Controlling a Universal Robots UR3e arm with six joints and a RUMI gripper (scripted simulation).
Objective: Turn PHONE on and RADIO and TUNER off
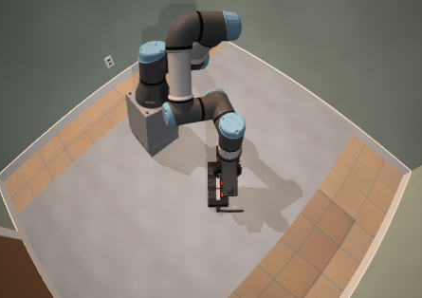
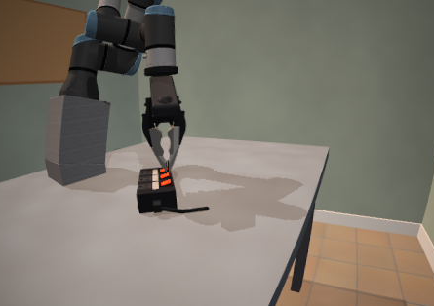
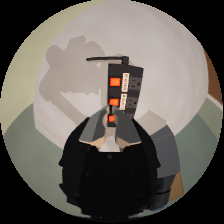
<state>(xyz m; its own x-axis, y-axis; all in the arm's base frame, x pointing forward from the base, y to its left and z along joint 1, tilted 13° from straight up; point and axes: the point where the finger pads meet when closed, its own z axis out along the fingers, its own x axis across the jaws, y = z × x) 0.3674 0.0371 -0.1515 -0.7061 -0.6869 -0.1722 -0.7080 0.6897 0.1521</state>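
A black power strip point(image 2: 155, 186) lies face up on the grey table, with a short cable point(image 2: 186, 210) at its near end. It has three orange-red rocker switches point(image 2: 165, 177) in a row beside white labels and sockets. It also shows in the wrist view point(image 3: 122, 89) and in the overhead view point(image 1: 217, 186). My gripper point(image 2: 166, 165) is shut, with nothing between the fingers. It points straight down, its tips at the far switch of the row. In the wrist view the fingers cover the lower edge of the nearest switch. The labels are too small to read.
The arm's grey base block point(image 2: 75, 137) stands at the back left of the table. The table's right edge point(image 2: 313, 200) drops off to a tiled floor.
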